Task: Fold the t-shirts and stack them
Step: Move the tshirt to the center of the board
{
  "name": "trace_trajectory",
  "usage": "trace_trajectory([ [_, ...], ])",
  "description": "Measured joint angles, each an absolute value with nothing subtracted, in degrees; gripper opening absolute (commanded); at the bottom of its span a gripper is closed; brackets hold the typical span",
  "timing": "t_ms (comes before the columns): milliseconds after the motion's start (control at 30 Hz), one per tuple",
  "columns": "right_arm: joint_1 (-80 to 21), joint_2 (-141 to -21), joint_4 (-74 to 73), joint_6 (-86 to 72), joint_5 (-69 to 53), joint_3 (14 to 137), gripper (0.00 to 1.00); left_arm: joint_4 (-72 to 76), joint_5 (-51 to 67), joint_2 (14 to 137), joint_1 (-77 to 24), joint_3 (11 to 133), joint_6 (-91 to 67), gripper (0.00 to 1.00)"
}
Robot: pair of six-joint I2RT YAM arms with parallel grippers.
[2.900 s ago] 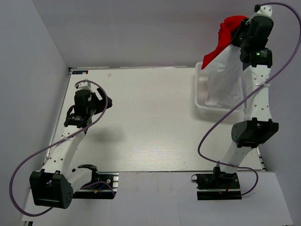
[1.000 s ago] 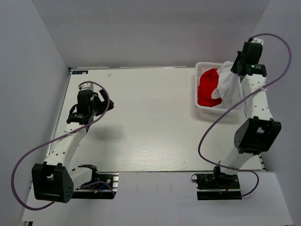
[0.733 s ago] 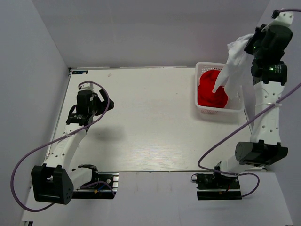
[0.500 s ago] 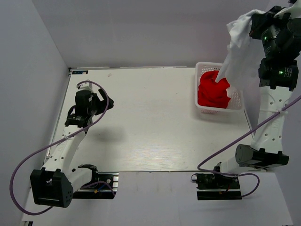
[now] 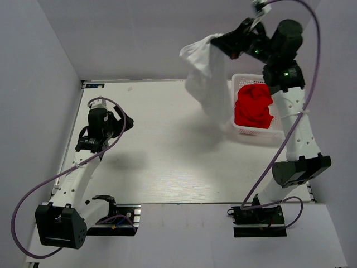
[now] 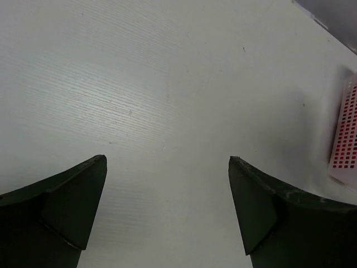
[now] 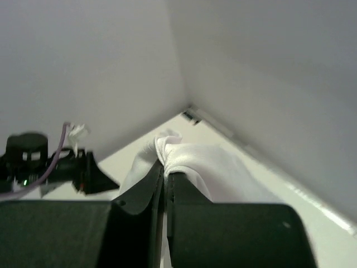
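Note:
My right gripper (image 5: 218,42) is raised high above the table's back right and is shut on a pinch of the white t-shirt (image 5: 205,78), which hangs down from it to the left of the basket. In the right wrist view the gripper (image 7: 165,167) has its fingers pressed together on a bunch of the white cloth (image 7: 192,162). The red t-shirt (image 5: 253,106) lies crumpled in the white lattice basket (image 5: 236,127). My left gripper (image 5: 124,121) is open and empty low over the table's left side; its gripper (image 6: 167,162) shows only bare table between the fingers.
The basket stands at the table's back right; its edge shows at the right of the left wrist view (image 6: 346,139). Grey walls close the table on the left, back and right. The right arm's purple cable (image 5: 262,167) loops over the table's right part.
My right gripper has lifted the white t-shirt out of the basket and swung it left over the table. The red t-shirt has stayed in the basket. The left arm has barely moved.

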State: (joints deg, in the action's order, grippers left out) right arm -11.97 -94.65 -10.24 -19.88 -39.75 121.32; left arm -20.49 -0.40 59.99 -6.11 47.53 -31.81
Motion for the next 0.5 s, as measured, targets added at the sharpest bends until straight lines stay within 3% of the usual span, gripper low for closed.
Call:
trace_trajectory([
  [100,-15.6,-92.9,-8.2,-17.6,-39.2,112.3,0.02,-22.0,-1.0,59.1,-6.1,47.5,-33.8,1.0],
  [167,-16.3,-88.6,-5.7,-16.6,-36.6,99.2,0.13,-22.8,-1.4,58.2,-6.1,47.5,-35.0,1.0],
  [267,-15.7,-81.6,-4.1,-15.5,-28.8,79.1,0.45,-23.1,-2.0,56.8,-6.1,47.5,-36.2,1.0],
  [300,-15.7,-80.1,-3.8,-15.3,-26.2,74.1,0.8,-23.2,-2.1,56.6,-6.1,47.5,-36.6,1.0],
  [333,-15.5,-78.9,-4.2,-15.1,-22.4,69.4,0.9,-23.4,-2.2,56.6,-6.1,47.5,-36.9,1.0],
  [500,-15.2,-79.2,-8.8,-15.0,-8.8,61.0,0.9,-23.2,-1.9,59.4,-6.1,47.5,-37.9,1.0],
])
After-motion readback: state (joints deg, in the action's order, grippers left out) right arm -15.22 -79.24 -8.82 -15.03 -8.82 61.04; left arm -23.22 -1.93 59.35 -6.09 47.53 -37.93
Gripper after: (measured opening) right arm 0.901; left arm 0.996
